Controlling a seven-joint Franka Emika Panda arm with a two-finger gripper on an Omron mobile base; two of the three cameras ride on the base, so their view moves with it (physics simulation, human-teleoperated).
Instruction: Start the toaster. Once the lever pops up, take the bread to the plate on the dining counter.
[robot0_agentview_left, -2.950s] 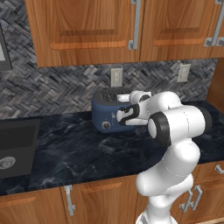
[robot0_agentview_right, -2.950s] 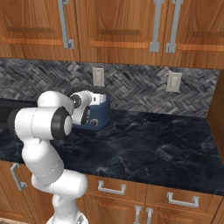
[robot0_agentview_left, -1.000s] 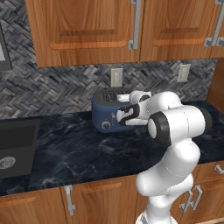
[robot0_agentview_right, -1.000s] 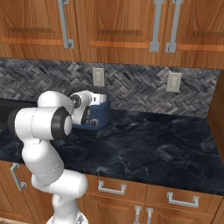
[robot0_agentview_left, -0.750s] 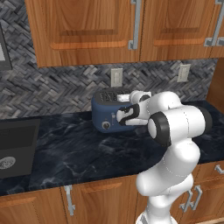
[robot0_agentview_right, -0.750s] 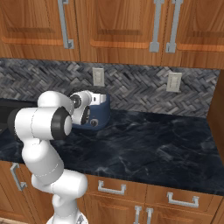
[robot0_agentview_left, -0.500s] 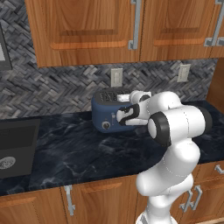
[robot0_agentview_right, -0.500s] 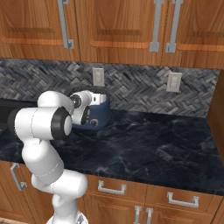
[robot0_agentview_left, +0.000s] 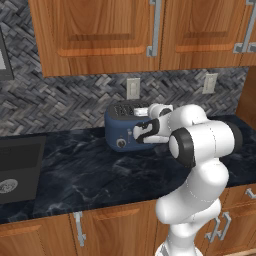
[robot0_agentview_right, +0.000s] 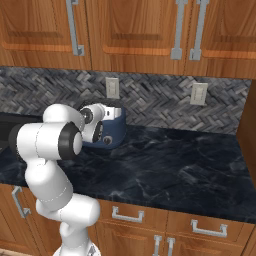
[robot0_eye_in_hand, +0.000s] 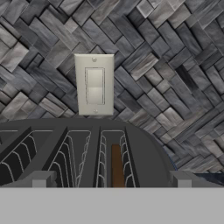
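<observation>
**Q:** Where did the toaster stand?

**A:** The dark-blue toaster (robot0_agentview_left: 123, 131) sat on the black marbled worktop (robot0_agentview_left: 80, 175), backed against the grey herringbone wall tiles (robot0_agentview_left: 60, 100), directly below a white wall switch (robot0_agentview_left: 132, 88). A second pale wall plate (robot0_agentview_left: 210, 83) hung further right, with wooden cabinets (robot0_agentview_left: 100, 35) overhead.

**Q:** And the robot's hand?

**A:** The white arm (robot0_agentview_left: 200, 145) reached across the toaster's front, right end. The gripper (robot0_eye_in_hand: 111, 183) hovered at the top edge of the appliance, looking over the black slotted top toward the wall. Its jaws stood wide apart, one dark fingertip (robot0_eye_in_hand: 41, 180) at each side of the hand view, with nothing between them.

**Q:** Was the bread visible?

**A:** Yes. A thin brown slice of bread (robot0_eye_in_hand: 116, 168) stood on edge, sunk in one of the slots, the rightmost as seen from the hand.

**Q:** Anything else on the front of the toaster?

**A:** A round grey knob (robot0_agentview_left: 120, 144) showed low on the front face in the left base view; another knob (robot0_agentview_right: 106, 141) appeared in the right base view. Whether a lever was up or down could not be told.
</observation>
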